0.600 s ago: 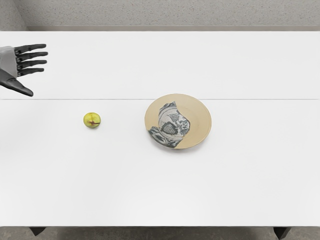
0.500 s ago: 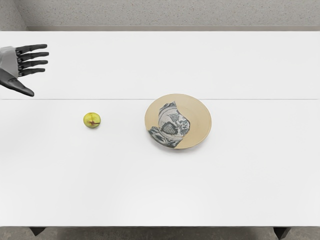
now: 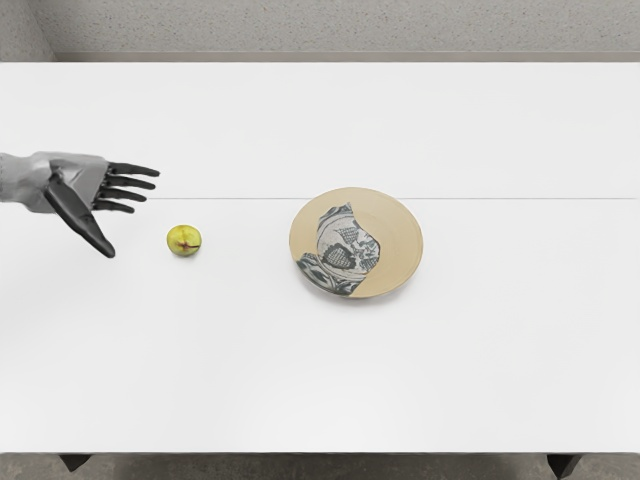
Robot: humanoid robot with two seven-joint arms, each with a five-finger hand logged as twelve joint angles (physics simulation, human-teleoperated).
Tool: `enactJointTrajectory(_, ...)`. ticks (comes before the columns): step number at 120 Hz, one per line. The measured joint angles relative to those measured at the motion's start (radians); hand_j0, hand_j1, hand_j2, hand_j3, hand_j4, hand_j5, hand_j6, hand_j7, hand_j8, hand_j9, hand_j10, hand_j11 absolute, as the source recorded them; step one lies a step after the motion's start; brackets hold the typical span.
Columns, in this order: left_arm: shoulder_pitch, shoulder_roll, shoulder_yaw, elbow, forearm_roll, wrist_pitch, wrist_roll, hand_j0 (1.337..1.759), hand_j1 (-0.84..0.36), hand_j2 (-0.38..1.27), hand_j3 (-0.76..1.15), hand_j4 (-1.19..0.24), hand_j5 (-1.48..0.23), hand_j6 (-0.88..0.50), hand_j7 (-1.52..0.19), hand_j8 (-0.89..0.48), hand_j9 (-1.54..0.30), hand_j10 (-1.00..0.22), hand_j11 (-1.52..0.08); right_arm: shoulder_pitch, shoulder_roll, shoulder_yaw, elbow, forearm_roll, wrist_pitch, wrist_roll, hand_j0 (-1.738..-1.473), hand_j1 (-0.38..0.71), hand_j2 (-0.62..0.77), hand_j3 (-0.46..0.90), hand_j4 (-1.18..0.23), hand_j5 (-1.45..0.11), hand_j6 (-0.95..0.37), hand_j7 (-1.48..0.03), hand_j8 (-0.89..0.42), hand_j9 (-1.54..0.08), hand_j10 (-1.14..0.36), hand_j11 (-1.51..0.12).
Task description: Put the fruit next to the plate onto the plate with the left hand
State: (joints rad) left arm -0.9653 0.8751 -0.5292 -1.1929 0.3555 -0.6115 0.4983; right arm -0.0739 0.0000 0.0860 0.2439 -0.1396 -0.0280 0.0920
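White tabletop (image 3: 320, 380) carries a small yellow-green fruit (image 3: 184, 240), which lies on the bare surface to the left of a tan plate (image 3: 400, 235) with a dark blue-grey pattern across its middle and lower left; fruit and plate are clearly apart. Grey at the wrist and dark beyond it, the left hand (image 3: 82, 193) reaches in from the left edge and hangs near the fruit, up and to its left, without touching it. Its fingers (image 3: 130, 182) are stretched out and spread toward the right, the thumb angled down toward the fruit, and they hold nothing.
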Motion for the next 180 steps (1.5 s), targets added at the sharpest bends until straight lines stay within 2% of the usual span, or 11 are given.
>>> enactJointTrajectory(13,-0.005,0.010,-0.020,-0.140,0.104,0.000,0.012,1.658,0.30,0.01,0.00,-0.04,-0.05,-0.04,-0.05,-0.04,-0.05,-0.04,-0.05,0.000,0.000,0.000,0.000,0.000,0.000,0.000,-1.658,-0.33,0.00,0.00,-0.02,-0.02,-0.01,-0.02,-0.01,-0.02,-0.01,-0.02)
enactJointTrajectory(21,-0.021,0.009,-0.027,-0.195,0.161,0.000,0.015,1.658,0.30,0.01,0.00,-0.04,-0.05,-0.04,-0.05,-0.04,-0.05,-0.04,-0.05,0.000,0.000,0.000,0.000,0.000,0.000,0.000,-1.658,-0.33,0.00,0.00,-0.02,-0.02,-0.01,-0.02,-0.01,-0.02,-0.01,-0.02)
enactJointTrajectory(41,-0.042,0.002,-0.062,-0.278,0.274,0.000,0.018,1.658,0.30,0.01,0.00,-0.05,-0.06,-0.05,-0.06,-0.05,-0.06,-0.05,-0.06,0.000,0.000,0.000,0.000,0.000,-0.001,0.000,-1.658,-0.33,0.00,0.00,-0.02,-0.02,-0.01,-0.02,-0.01,-0.02,-0.01,-0.02)
enactJointTrajectory(58,-0.018,-0.020,-0.077,-0.328,0.386,0.003,0.012,1.658,0.30,0.01,0.00,-0.05,-0.06,-0.05,-0.06,-0.05,-0.06,-0.05,-0.06,0.000,0.000,0.000,0.000,0.000,-0.001,0.000,-1.658,-0.33,0.00,0.00,-0.02,-0.02,-0.01,-0.02,-0.01,-0.02,-0.01,-0.02)
enactJointTrajectory(68,-0.014,-0.033,-0.078,-0.348,0.449,0.052,0.008,1.658,0.30,0.01,0.00,-0.05,-0.06,-0.05,-0.06,-0.05,-0.06,-0.05,-0.06,0.000,0.000,0.000,0.000,0.000,-0.001,0.000,-1.658,-0.33,0.00,0.00,-0.02,-0.02,-0.01,-0.02,-0.01,-0.02,-0.01,-0.02)
enactJointTrajectory(83,0.069,-0.100,-0.074,-0.368,0.618,0.237,-0.002,1.658,0.30,0.01,0.00,-0.05,-0.06,-0.05,-0.06,-0.05,-0.06,-0.05,-0.06,0.000,0.000,0.000,0.000,0.000,-0.001,0.000,-1.658,-0.33,0.00,0.00,-0.02,-0.02,-0.01,-0.02,-0.01,-0.02,-0.01,-0.02)
enactJointTrajectory(101,0.095,-0.129,-0.067,-0.378,0.740,0.389,-0.027,1.658,0.30,0.01,0.00,-0.05,-0.06,-0.05,-0.06,-0.05,-0.06,-0.05,-0.06,0.000,0.000,0.000,0.000,0.000,-0.001,0.000,-1.658,-0.33,0.00,0.00,-0.02,-0.02,-0.01,-0.02,-0.01,-0.02,-0.01,-0.02)
enactJointTrajectory(112,0.111,-0.157,-0.027,-0.379,0.805,0.476,-0.042,1.658,0.30,0.01,0.00,-0.05,-0.06,-0.05,-0.06,-0.05,-0.06,-0.05,-0.06,-0.001,0.000,0.000,0.000,0.000,-0.001,0.000,-1.658,-0.33,0.00,0.00,-0.02,-0.02,-0.01,-0.02,-0.01,-0.02,-0.01,-0.02)
enactJointTrajectory(130,0.112,-0.168,0.049,-0.376,0.844,0.542,-0.052,1.658,0.30,0.01,0.00,-0.05,-0.06,-0.05,-0.06,-0.05,-0.06,-0.05,-0.06,-0.001,0.000,0.000,0.000,0.000,-0.001,0.000,-1.658,-0.33,0.00,0.00,-0.02,-0.02,-0.01,-0.02,-0.01,-0.02,-0.01,-0.02)
enactJointTrajectory(147,0.111,-0.197,0.142,-0.360,0.886,0.667,-0.065,1.658,0.30,0.01,0.00,-0.05,-0.06,-0.05,-0.05,-0.05,-0.05,-0.05,-0.05,-0.001,0.000,0.001,0.000,0.000,0.000,0.000,-1.658,-0.33,0.00,0.00,-0.02,-0.02,-0.01,-0.02,-0.01,-0.02,-0.01,-0.02)
enactJointTrajectory(180,0.114,-0.196,0.221,-0.326,0.904,0.759,-0.096,1.658,0.23,0.02,0.00,-0.10,-0.13,-0.10,-0.13,-0.10,-0.13,-0.10,-0.13,-0.001,0.000,0.000,0.000,0.000,-0.001,0.000,-1.658,-0.33,0.00,0.00,-0.02,-0.02,-0.01,-0.02,-0.01,-0.02,-0.01,-0.02)
